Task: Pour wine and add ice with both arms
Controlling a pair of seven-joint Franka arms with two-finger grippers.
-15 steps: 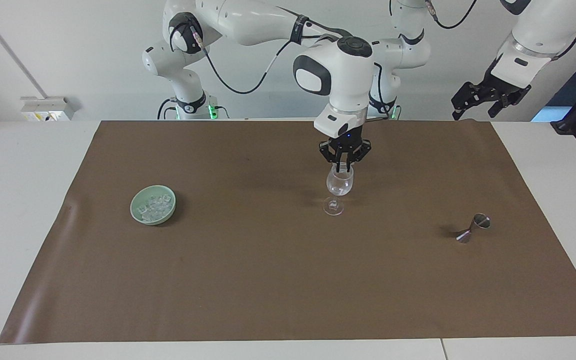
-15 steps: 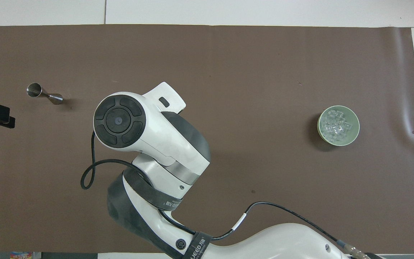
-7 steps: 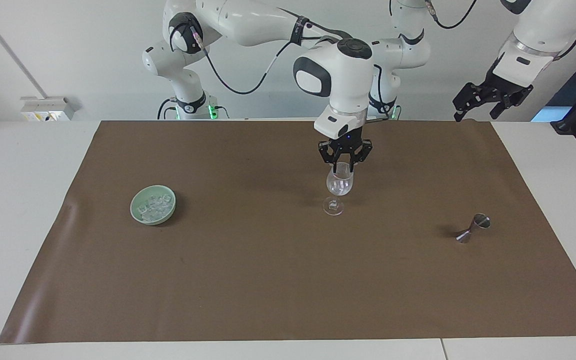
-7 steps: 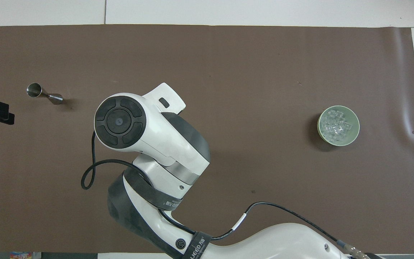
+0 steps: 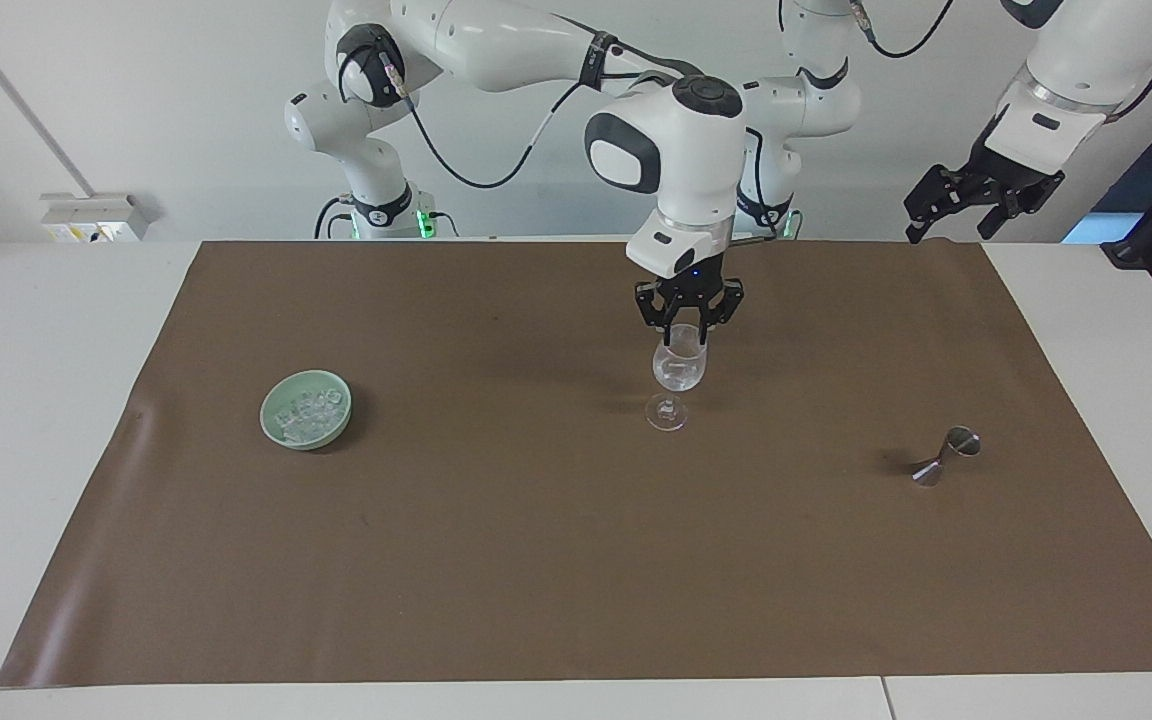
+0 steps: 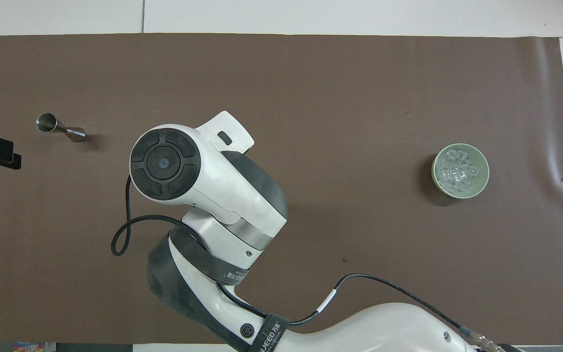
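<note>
The right gripper (image 5: pixel 688 335) is positioned directly over the stemmed glass (image 5: pixel 678 368), with its fingertips at the rim of the bowl; the fingers are seen parted a little, and nothing is seen held between them. A small clear content is visible low in the glass, which is judged to be ice or liquid; which of the two cannot be told. The step in hand is judged to be the adding of ice, at the point of release over the glass. The remaining ice (image 5: pixel 307 413) is contained in the pale green bowl (image 5: pixel 276 432), which is set well apart from the glass, toward the right arm's end of the table. The left gripper (image 5: pixel 976 200) is held raised at its own end with fingers spread fully and empty; this arm is waiting. A metal jigger (image 5: pixel 946 455) is standing upright on the brown mat (image 5: pixel 536 560) near that end. For the next move, a straight vertical lift clear of the rim is called for, so that the glass is not tipped. On the strap around the right arm, the letters "UEED" (image 6: pixel 268 337) are legible in the overhead view; no other writing can be read.
</note>
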